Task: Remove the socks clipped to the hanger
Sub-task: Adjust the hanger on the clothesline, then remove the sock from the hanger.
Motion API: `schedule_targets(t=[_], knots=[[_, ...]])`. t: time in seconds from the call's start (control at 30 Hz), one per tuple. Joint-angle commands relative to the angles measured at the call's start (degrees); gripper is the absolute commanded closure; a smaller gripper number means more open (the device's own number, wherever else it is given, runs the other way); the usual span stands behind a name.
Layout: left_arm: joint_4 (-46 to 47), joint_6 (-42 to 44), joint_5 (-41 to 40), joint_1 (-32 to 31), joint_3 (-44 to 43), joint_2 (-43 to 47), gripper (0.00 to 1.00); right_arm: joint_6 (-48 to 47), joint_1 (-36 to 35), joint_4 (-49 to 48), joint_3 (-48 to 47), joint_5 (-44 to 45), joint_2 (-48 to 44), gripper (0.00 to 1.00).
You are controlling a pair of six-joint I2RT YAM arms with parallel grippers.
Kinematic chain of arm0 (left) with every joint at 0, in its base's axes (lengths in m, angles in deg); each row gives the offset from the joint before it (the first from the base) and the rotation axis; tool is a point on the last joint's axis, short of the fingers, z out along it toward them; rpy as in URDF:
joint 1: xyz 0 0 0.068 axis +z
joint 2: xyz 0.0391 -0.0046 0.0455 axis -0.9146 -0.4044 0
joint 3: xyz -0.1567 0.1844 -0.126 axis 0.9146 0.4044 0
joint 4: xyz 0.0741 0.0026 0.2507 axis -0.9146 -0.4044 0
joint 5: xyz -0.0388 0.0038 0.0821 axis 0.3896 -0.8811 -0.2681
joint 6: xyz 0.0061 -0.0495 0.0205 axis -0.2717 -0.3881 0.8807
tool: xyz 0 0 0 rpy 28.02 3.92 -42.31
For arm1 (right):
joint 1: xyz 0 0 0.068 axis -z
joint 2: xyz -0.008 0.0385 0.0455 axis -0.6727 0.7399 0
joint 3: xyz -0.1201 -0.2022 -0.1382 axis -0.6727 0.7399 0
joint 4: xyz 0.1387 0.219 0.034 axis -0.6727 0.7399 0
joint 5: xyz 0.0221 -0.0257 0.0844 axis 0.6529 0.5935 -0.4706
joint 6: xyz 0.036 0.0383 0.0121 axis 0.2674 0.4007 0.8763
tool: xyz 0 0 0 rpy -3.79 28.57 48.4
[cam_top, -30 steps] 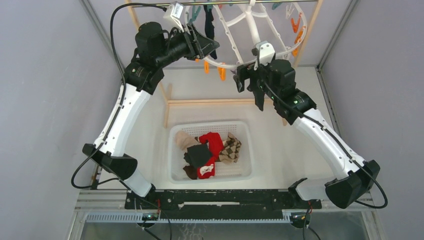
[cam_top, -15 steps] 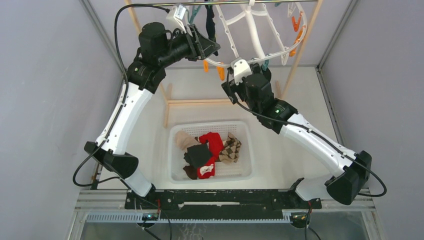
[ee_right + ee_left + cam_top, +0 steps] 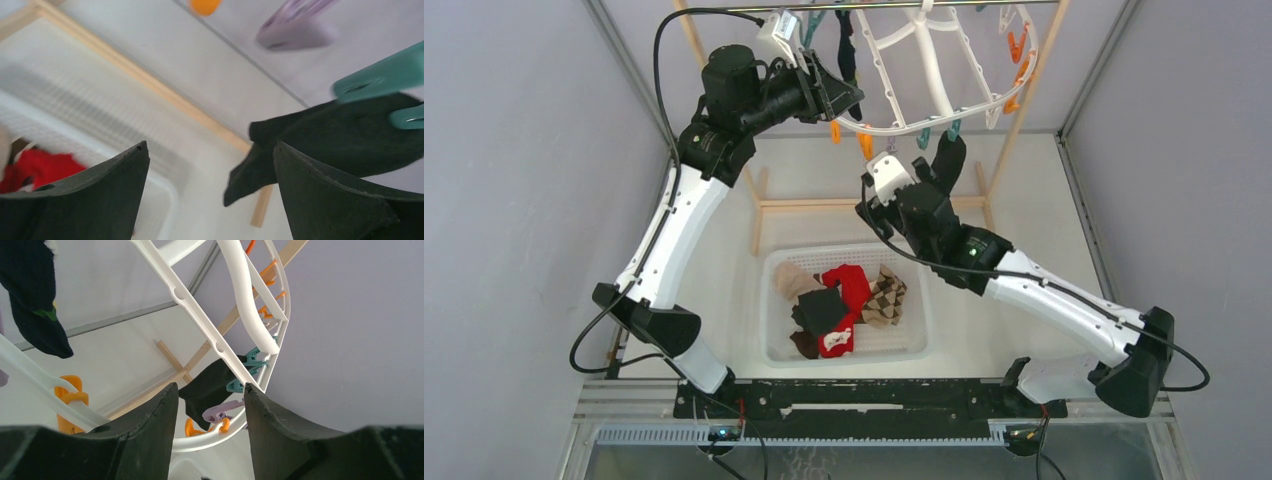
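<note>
The white oval hanger (image 3: 921,62) hangs from the metal rod at the back. A black sock (image 3: 947,158) dangles from a teal clip (image 3: 952,129) on its near rim. A dark sock (image 3: 846,40) hangs at its far left. My left gripper (image 3: 842,95) is open beside the hanger's left rim, and in the left wrist view (image 3: 210,390) the rim (image 3: 215,437) runs across beyond the gap. My right gripper (image 3: 929,182) is open just below the black sock. In the right wrist view (image 3: 210,150) the sock (image 3: 345,130) hangs by the right finger (image 3: 330,195), held by the teal clip (image 3: 385,75).
A white perforated basket (image 3: 774,270) at table centre holds several socks: beige (image 3: 792,280), red (image 3: 849,288), black (image 3: 821,310), tan argyle (image 3: 884,297). A wooden rack post (image 3: 1019,90) and base bar (image 3: 824,203) stand behind it. Orange clips (image 3: 865,146) dangle from the rim.
My right arm has dropped from the hanger's near rim and swung left, towards the basket. The black sock now shows hanging free from the teal clip. My left arm has barely moved.
</note>
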Motion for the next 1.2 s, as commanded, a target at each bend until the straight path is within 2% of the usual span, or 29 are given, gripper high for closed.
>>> schedule_targets(t=[0.0,0.17,0.37,0.53,0.7,0.83,0.97,1.17], knots=[[0.3,0.8,-0.4,0.4,-2.8,2.3,0.44,7.8,-2.4,1.4,3.3,-3.7,-6.2,0.00],[0.6,0.3,-0.2,0.4,-2.2,3.6,0.44,16.1,0.8,1.2,7.8,-5.9,-12.8,0.00],[0.5,0.0,-0.4,0.4,-1.8,5.6,0.27,27.9,14.5,0.0,13.9,-16.2,-21.6,0.00],[0.2,0.3,-0.7,0.4,-1.5,6.7,0.25,34.8,27.0,-1.5,18.1,-24.3,-27.2,0.00],[0.0,0.2,-0.7,0.4,-1.2,7.6,0.24,37.4,35.2,-4.6,21.9,-31.2,-29.7,0.01],[0.2,0.2,-0.9,0.4,-0.9,8.1,0.23,38.3,40.6,-11.6,26.8,-38.0,-30.1,0.03],[0.1,0.3,-0.9,0.4,-0.6,8.1,0.22,38.6,44.3,-24.0,32.1,-43.4,-29.1,0.03],[0.1,0.3,-0.8,0.4,-0.2,8.6,0.22,39.5,48.0,-34.7,33.3,-49.1,-23.0,0.03]])
